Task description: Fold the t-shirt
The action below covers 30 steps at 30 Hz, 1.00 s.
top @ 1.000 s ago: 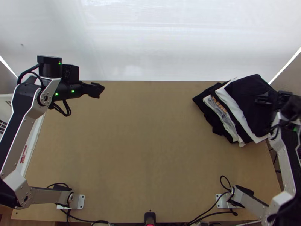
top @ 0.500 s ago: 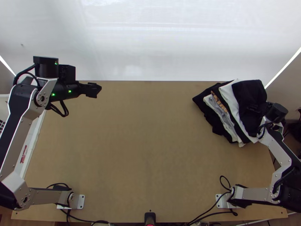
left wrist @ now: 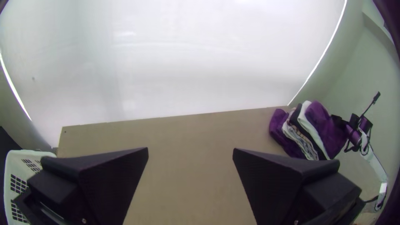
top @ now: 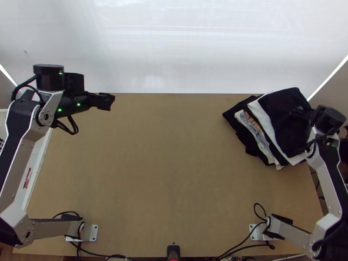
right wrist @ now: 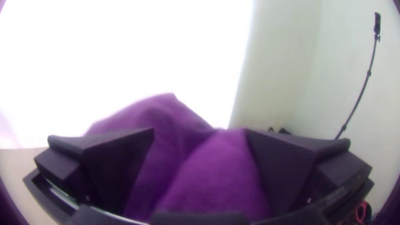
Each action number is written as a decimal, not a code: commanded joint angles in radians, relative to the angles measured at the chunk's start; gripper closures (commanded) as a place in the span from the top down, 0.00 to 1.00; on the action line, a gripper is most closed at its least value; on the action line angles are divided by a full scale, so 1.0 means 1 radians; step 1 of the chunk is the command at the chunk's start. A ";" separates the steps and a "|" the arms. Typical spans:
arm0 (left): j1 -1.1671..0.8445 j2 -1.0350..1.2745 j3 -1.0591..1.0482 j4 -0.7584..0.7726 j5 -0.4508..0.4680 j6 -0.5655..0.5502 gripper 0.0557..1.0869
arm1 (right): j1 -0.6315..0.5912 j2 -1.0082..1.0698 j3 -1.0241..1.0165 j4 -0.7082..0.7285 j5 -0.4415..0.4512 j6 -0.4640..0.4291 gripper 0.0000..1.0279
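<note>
On top of a leaning stack at the table's far right corner lies a black folded t-shirt (top: 285,115), its surface wrinkled near my right gripper (top: 300,114). In the right wrist view the cloth (right wrist: 200,175), tinted purple, rises between the parted fingers of my right gripper (right wrist: 200,131), which is open. My left gripper (top: 108,101) hangs over the table's far left part. The left wrist view has my left gripper (left wrist: 190,151) open, with bare table between its fingers.
Under the black shirt are several folded garments, among them a white one (top: 272,128) and a grey one (top: 257,132). A white basket (left wrist: 16,175) stands at the table's left side. A white screen (top: 174,48) rises behind the wooden table (top: 169,174).
My right gripper first moved left over the stack, bunching the black shirt, then shifted back right, and the shirt spread out somewhat. My left arm drifted slightly left.
</note>
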<state>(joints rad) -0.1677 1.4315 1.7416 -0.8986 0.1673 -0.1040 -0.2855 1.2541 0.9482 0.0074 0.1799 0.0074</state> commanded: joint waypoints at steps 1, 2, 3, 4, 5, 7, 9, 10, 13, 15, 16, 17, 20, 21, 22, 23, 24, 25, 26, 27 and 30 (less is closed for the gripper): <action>-0.006 -0.095 -0.036 0.162 -0.126 0.001 0.96 | 0.157 -0.153 0.139 0.005 0.003 -0.041 0.97; -0.006 -0.121 -0.059 0.204 -0.147 0.001 0.96 | 0.192 -0.180 0.166 0.005 0.003 -0.080 0.97; -0.006 -0.152 -0.086 0.250 -0.189 0.004 0.96 | 0.223 -0.208 0.193 0.005 0.003 -0.122 0.97; -0.006 -0.183 -0.114 0.282 -0.215 0.003 0.96 | 0.246 -0.236 0.216 0.016 0.003 -0.155 0.97; -0.006 -0.218 -0.154 0.326 -0.244 0.003 0.96 | 0.270 -0.259 0.231 0.026 0.003 -0.181 0.97; -0.004 -0.293 -0.243 0.411 -0.293 0.013 0.96 | 0.312 -0.291 0.253 0.040 0.004 -0.211 0.97; 0.004 -0.378 -0.341 0.484 -0.330 0.024 0.96 | 0.324 -0.334 0.242 0.040 0.004 -0.216 0.97; 0.011 -0.422 -0.393 0.517 -0.347 0.024 0.96 | 0.325 -0.357 0.221 0.040 0.004 -0.211 0.97; 0.059 -0.562 -0.564 0.610 -0.350 0.027 0.96 | 0.341 -0.475 0.078 0.120 0.004 -0.184 0.97; 0.116 -0.671 -0.694 0.695 -0.347 0.030 0.96 | 0.351 -0.587 -0.092 0.279 0.003 -0.181 0.97; 0.131 -0.735 -0.761 0.736 -0.348 0.030 0.96 | 0.367 -0.650 -0.187 0.378 0.003 -0.193 0.97; 0.151 -0.792 -0.824 0.782 -0.348 0.038 0.96 | 0.384 -0.716 -0.267 0.439 0.001 -0.196 0.97; 0.194 -0.936 -0.945 0.779 -0.350 0.041 0.96 | 0.459 -0.864 -0.402 0.427 0.001 -0.201 0.97; 0.215 -0.985 -0.984 0.776 -0.348 0.040 0.96 | 0.485 -0.917 -0.439 0.401 0.001 -0.202 0.97; 0.231 -1.037 -1.024 0.780 -0.348 0.038 0.96 | 0.508 -0.960 -0.480 0.401 0.001 -0.218 0.97; 0.246 -1.092 -1.068 0.797 -0.348 0.035 0.96 | 0.528 -0.999 -0.514 0.398 0.001 -0.231 0.97; 0.254 -1.145 -1.108 0.803 -0.347 0.030 0.96 | 0.545 -1.042 -0.546 0.384 0.001 -0.231 0.97; 0.254 -1.195 -1.148 0.813 -0.348 0.030 0.96 | 0.559 -1.082 -0.582 0.384 0.001 -0.238 0.97; 0.254 -1.241 -1.177 0.811 -0.348 0.030 0.96 | 0.566 -1.111 -0.612 0.385 0.001 -0.253 0.97; 0.254 -1.277 -1.200 0.800 -0.348 0.030 0.96 | 0.572 -1.139 -0.641 0.381 0.001 -0.251 0.97; 0.257 -1.323 -1.228 0.754 -0.348 0.030 0.96 | 0.577 -1.222 -0.732 0.382 0.001 -0.248 0.97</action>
<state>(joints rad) 0.0525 0.3286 0.6876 -0.1261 -0.1776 -0.0704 0.2302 0.2569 0.4404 0.3786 0.1825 -0.2249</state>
